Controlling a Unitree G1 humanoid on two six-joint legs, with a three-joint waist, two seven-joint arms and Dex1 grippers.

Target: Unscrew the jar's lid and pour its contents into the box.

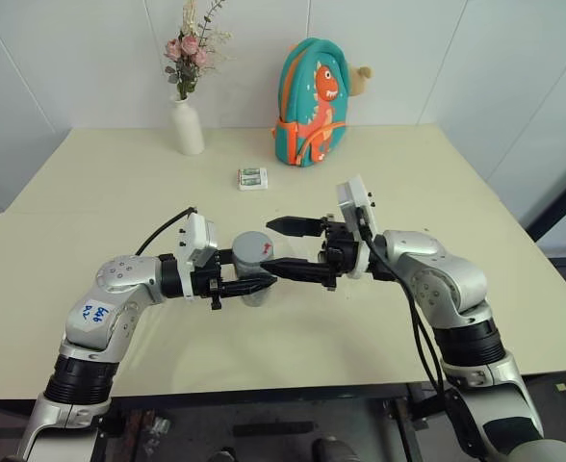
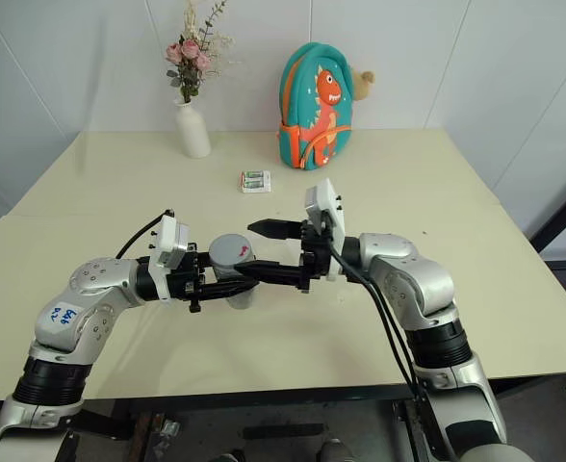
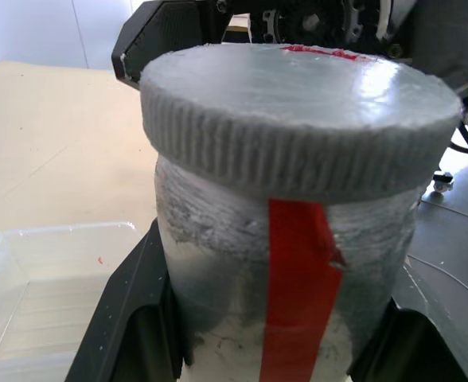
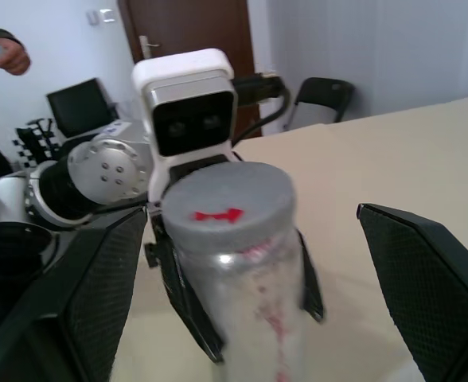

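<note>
Left hand (image 1: 249, 285) grips jar (image 1: 254, 258); my open right hand (image 1: 285, 247) should centre on lid (image 3: 298, 95) before closing

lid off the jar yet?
No, the lid sits on the jar, which the left gripper holds.

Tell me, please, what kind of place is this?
Probably an office or lab room arranged for robot tests. A pale table stands by white walls; beyond it are a dark door, a monitor and a folding chair.
</note>
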